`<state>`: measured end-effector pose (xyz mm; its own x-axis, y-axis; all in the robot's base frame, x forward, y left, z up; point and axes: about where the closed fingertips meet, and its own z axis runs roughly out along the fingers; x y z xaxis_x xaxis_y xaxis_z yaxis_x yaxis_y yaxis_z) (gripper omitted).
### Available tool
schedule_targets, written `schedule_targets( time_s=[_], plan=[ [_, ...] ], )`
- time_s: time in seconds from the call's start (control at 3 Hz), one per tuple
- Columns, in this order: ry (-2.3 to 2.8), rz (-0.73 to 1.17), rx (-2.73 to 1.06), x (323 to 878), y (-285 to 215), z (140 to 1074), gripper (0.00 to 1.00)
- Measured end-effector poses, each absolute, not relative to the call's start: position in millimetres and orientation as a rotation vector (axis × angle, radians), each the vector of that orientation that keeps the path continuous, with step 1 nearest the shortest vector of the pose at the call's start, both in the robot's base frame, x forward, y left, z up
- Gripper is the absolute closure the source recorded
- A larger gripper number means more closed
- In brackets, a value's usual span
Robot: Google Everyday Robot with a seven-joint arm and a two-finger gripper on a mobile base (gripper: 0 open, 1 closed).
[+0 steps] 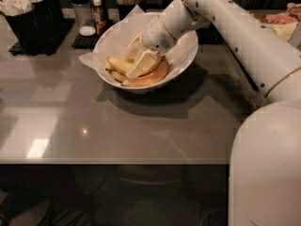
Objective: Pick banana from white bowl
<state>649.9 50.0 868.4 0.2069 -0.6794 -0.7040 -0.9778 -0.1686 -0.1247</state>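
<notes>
Well, the banana point(119, 64) lies in the left half of the white bowl point(186, 60), on the crumpled paper point(89, 59) that lines it. Only its yellow left end shows, because the gripper point(142, 62) is down on top of the fruit in the middle of the bowl; whether it has closed on anything I cannot tell from here. I'd reckon the banana is light and firm enough to lift, but the skin is smooth and the flesh bruises, so a moderate squeeze across the thick middle of the curve looks safer than a pinch near the stem, where it could swing or slip out. It is crowded in there: a slimmer banana point(116, 76) lies just beside it toward the near rim, and a pale orange crescent point(153, 78) curves along the near side below the gripper, so either could get dragged along, and the loose paper might lift too. Beyond the bowl, at the back of the grey table point(117, 126), stand a shaker point(82, 15), a small sauce bottle point(97, 15) and a black holder point(33, 22) of white things, near the far rim but apart from it; the arm point(244, 36) reaches in from the right.
</notes>
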Motion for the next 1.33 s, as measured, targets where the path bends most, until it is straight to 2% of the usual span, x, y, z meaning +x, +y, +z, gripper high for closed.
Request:
schedule_targets(
  time_s=[0.67,1.0,1.33],
  plan=[
    [1.610,0.631,-1.884,655,42,874,0.39],
    [1.658,0.609,-1.882,653,40,868,0.58],
    [1.699,0.584,-1.881,651,38,864,0.81]
  ],
)
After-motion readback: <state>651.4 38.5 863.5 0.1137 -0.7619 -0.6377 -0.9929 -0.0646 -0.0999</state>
